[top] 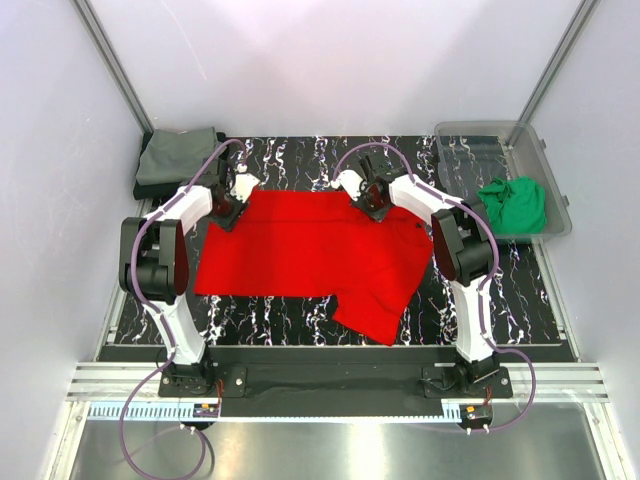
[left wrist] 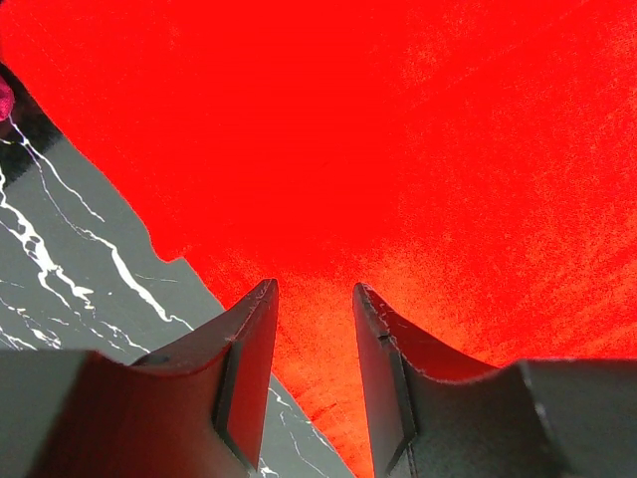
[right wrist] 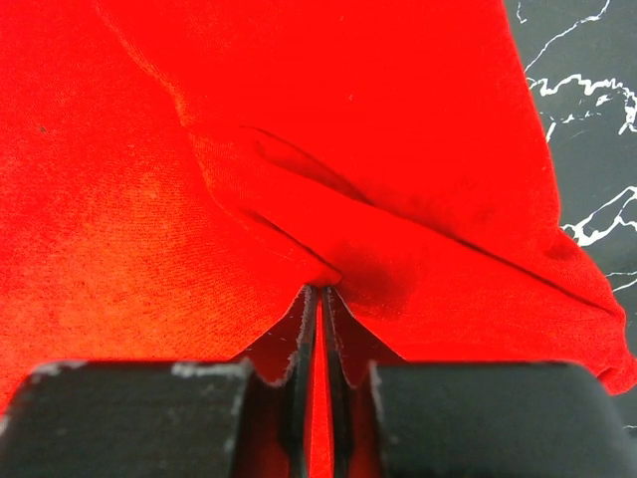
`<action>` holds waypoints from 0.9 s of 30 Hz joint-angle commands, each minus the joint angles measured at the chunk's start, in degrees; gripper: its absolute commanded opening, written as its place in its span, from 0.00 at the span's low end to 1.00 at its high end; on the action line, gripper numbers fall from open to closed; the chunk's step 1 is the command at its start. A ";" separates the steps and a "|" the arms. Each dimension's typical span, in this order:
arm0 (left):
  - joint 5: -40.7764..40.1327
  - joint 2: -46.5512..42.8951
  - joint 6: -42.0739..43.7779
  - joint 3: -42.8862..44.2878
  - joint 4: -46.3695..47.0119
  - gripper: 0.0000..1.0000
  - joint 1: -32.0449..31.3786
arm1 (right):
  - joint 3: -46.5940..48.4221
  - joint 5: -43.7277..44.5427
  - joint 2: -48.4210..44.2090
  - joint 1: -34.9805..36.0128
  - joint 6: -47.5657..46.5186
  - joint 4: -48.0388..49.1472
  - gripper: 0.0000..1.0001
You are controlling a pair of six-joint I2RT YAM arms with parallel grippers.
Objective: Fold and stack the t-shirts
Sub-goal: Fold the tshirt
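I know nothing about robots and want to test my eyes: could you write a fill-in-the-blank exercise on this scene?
The right gripper pinches the bright red cloth t-shirt; the left gripper is ___.
The clear plastic bin holds one crumpled cloth t-shirt, coloured ___.
The folded grey-olive cloth t-shirt sits at the far ___ corner of the black marbled table.
Missing: open; green; left.

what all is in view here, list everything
red t-shirt: 1, bright red, spread across the table's middle
green t-shirt: 1, green, bunched in the bin
grey-olive t-shirt: 1, grey-olive, far left corner
dark cloth: 1, dark, under the grey-olive t-shirt, mostly hidden
bin: 1, clear, far right
table: 1, black with white veins
left gripper: 1, dark, open at the red t-shirt's far left edge
right gripper: 1, dark, shut on the red t-shirt's far edge
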 commanded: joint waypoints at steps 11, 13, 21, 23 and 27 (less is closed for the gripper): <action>2.03 0.69 -0.84 3.20 0.52 0.41 -0.21 | -0.31 -4.05 -5.87 0.12 0.33 -1.91 0.00; 2.29 0.95 -1.01 3.46 0.52 0.41 -0.21 | -0.93 -4.23 -6.84 0.29 0.68 -2.17 0.00; 2.73 1.66 -1.28 4.25 0.43 0.41 -0.21 | -2.60 -4.58 -9.48 1.52 1.47 -3.32 0.00; 2.64 1.48 -1.45 4.34 0.43 0.41 -0.21 | -2.69 -4.49 -8.96 1.61 1.21 -2.97 0.01; 2.21 1.04 -1.19 3.82 0.34 0.41 -0.21 | -2.16 -3.00 -6.23 1.70 0.95 -2.18 0.26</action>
